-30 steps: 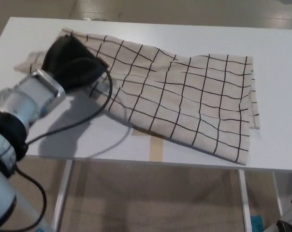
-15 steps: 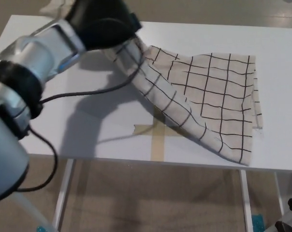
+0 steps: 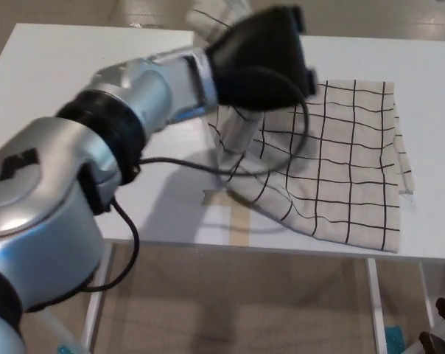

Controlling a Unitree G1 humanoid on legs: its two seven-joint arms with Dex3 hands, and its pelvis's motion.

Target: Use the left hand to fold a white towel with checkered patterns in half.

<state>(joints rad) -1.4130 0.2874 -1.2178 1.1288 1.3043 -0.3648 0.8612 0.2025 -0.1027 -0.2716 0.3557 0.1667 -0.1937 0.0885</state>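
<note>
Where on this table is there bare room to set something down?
The table's left half, far-left corner to front edge, is bare apart from the left hand's arm overhead. A thin strip lies behind the towel. The right half is only partly covered.

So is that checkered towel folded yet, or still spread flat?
Neither: it is mid-fold. The left robot hand holds one end of the checkered towel lifted above the white table; the other end lies flat.

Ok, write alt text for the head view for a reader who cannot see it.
The robot's left hand holds one end of a checked white towel lifted above a white table, carried over the part lying flat at the right. A strip of tan tape marks the table's near edge.
</note>
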